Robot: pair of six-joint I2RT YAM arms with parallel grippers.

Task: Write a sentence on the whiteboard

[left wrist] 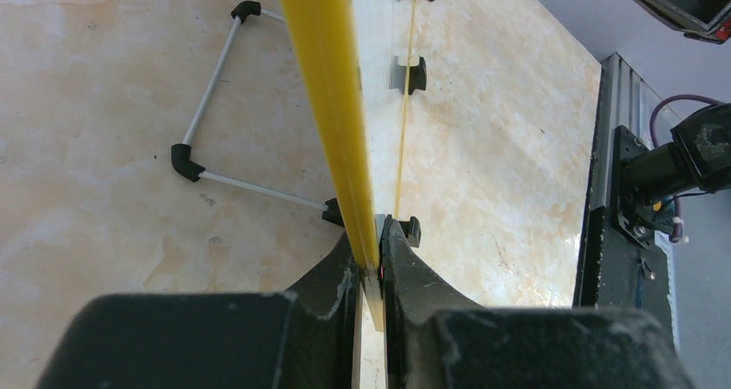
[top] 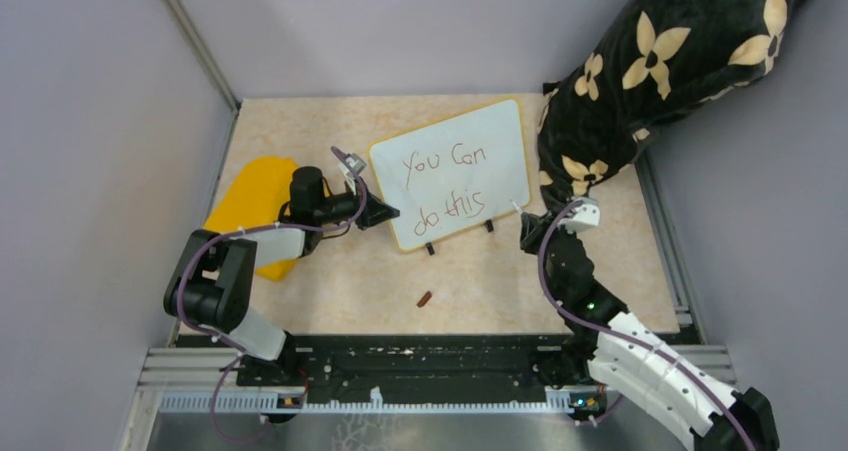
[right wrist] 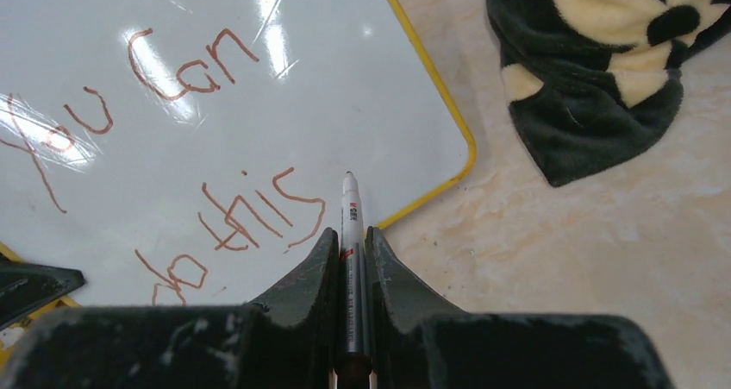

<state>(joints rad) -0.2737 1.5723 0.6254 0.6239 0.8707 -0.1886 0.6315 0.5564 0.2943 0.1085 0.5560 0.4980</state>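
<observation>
The whiteboard (top: 495, 131) stands tilted at the table's middle, its yellow rim (left wrist: 328, 87) edge-on in the left wrist view. On it is the sentence (top: 465, 206) in reddish-brown handwriting, "You Can" over "do this" (right wrist: 233, 221). My left gripper (top: 385, 214) (left wrist: 373, 249) is shut on the whiteboard's left edge. My right gripper (top: 528, 229) (right wrist: 350, 238) is shut on a white and grey marker (right wrist: 349, 212). Its tip points at the bare whiteboard (right wrist: 362, 87) just right of "this", near the lower right corner. Whether the tip touches I cannot tell.
A yellow cloth (top: 255, 196) lies left of the board under my left arm. A black cushion with cream flowers (top: 660, 61) (right wrist: 603, 78) leans at the back right. A small brown cap (top: 425, 297) lies in front. A wire stand (left wrist: 207, 122) shows behind the board.
</observation>
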